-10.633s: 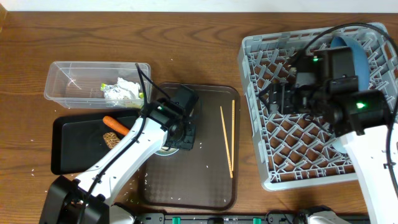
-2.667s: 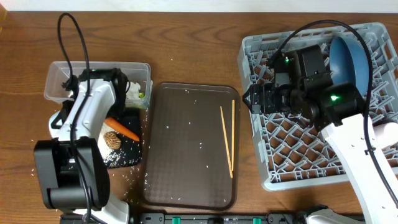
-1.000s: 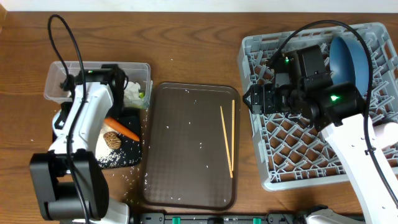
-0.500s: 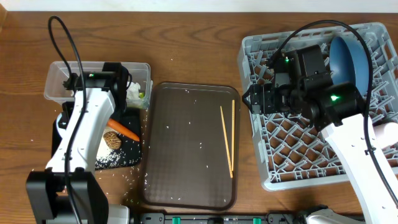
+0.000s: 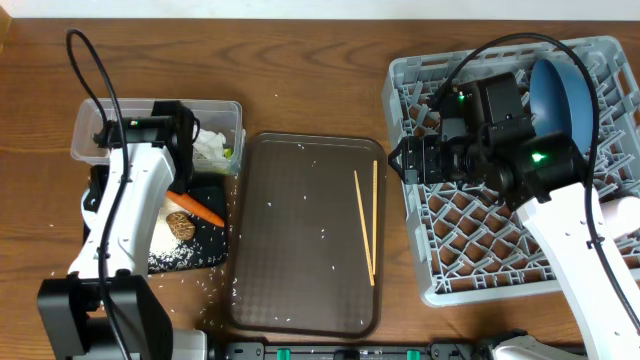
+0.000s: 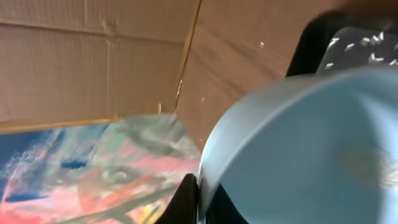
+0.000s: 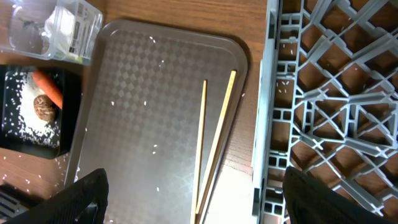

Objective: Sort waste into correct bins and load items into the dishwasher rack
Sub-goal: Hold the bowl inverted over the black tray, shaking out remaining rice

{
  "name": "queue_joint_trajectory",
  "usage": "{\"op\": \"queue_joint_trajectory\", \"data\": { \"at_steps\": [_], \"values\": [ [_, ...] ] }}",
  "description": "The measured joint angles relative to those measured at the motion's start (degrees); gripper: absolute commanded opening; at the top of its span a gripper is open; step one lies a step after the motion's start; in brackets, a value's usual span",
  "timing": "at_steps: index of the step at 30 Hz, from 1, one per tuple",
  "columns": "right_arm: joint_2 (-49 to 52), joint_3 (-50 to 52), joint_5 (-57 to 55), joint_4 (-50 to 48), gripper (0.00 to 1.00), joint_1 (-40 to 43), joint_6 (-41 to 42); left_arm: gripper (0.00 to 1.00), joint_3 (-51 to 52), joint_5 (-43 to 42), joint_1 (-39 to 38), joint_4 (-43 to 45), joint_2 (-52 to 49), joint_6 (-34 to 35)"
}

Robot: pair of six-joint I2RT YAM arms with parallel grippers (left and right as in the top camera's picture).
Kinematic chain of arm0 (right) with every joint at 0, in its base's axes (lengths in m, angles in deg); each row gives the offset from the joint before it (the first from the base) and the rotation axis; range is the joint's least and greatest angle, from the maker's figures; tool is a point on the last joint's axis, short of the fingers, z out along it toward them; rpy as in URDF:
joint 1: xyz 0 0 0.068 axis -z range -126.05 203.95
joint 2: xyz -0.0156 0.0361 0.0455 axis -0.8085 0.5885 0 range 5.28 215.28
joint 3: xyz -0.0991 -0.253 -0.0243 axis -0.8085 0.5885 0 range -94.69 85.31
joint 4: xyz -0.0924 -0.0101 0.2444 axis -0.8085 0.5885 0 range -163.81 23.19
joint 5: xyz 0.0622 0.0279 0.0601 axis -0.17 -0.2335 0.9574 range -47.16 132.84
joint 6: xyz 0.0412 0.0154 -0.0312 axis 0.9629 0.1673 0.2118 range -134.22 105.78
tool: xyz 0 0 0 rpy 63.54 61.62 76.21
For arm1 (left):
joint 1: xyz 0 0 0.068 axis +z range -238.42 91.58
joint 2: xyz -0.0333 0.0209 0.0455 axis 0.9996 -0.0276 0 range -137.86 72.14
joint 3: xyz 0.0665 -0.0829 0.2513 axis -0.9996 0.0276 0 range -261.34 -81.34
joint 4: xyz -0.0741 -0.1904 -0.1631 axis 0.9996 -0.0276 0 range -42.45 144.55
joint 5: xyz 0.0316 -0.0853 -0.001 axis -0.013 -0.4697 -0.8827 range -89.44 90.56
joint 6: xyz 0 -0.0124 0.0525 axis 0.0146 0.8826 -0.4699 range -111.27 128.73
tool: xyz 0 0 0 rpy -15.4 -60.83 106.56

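My left gripper (image 6: 199, 186) is shut on the rim of the pale blue bowl (image 6: 298, 143), held tilted over the bins; in the overhead view the gripper (image 5: 183, 150) hides the bowl. The black tray (image 5: 195, 262) holds the carrot (image 5: 200, 208), brown lump (image 5: 181, 224) and rice (image 5: 185, 255). The clear box (image 5: 95, 140) holds tissue (image 5: 210, 145) and the wrapper (image 5: 229, 153). My right gripper (image 7: 205, 205) is open and empty above the rack's (image 5: 440, 270) left edge. Two chopsticks (image 5: 368, 225) lie on the brown tray (image 5: 300, 250). Another blue bowl (image 5: 560, 95) stands in the rack.
Rice grains are scattered on the brown tray (image 7: 137, 93) and on the table near the black tray's front edge. The right wrist view also shows the chopsticks (image 7: 211, 143), the rack (image 7: 329, 93) and the carrot (image 7: 46, 87). A pale cup shows at the rack's right edge.
My left arm has shifted to the left over the bins, uncovering more of the brown tray. My right arm has not moved.
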Motion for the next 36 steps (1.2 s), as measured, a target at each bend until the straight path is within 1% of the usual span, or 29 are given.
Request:
{"op": "queue_joint_trajectory", "data": {
  "at_steps": [2, 3, 7, 11, 16, 20, 23, 25, 36],
  "values": [
    [0.0, 0.0, 0.07, 0.0, 0.83, 0.0, 0.02, 0.06, 0.02, 0.28, -0.2, 4.24, 0.22, 0.55],
    [0.0, 0.0, 0.11, 0.0, 0.83, 0.0, 0.02, 0.06, 0.0, 0.33, -0.42, 4.81, 0.24, -0.15],
    [0.0, 0.0, 0.5, 0.31, 0.82, 0.0, 0.02, 0.06, 0.0, 2.89, -0.92, 1.05, 0.28, -2.64],
    [0.0, 0.0, 0.74, 0.33, 0.83, 0.0, 0.02, 0.06, 0.0, 6.95, -0.96, 1.18, 1.18, -3.06],
    [0.0, 0.0, 0.9, 0.13, 0.83, 0.0, 0.02, 0.06, 0.0, 9.01, -1.09, 2.32, 3.02, -3.56],
    [0.0, 0.0, 0.9, -0.07, 0.83, 0.0, 0.02, 0.06, -0.02, 11.91, -2.45, -2.14, 3.89, -3.67],
    [0.0, 0.0, 0.87, -0.31, 0.84, 0.0, 0.02, 0.06, -0.04, 14.53, -5.77, 1.07, 6.21, -3.15],
    [0.0, 0.0, 0.9, -0.44, 0.84, 0.0, 0.02, 0.06, -0.09, 15.58, -7.06, 1.6, 7.32, -2.93],
    [0.0, 0.0, 0.9, -0.39, 0.83, 0.0, 0.02, 0.06, -0.09, 16.68, -6.62, -0.13, 7.82, -2.34]
  ]
}}
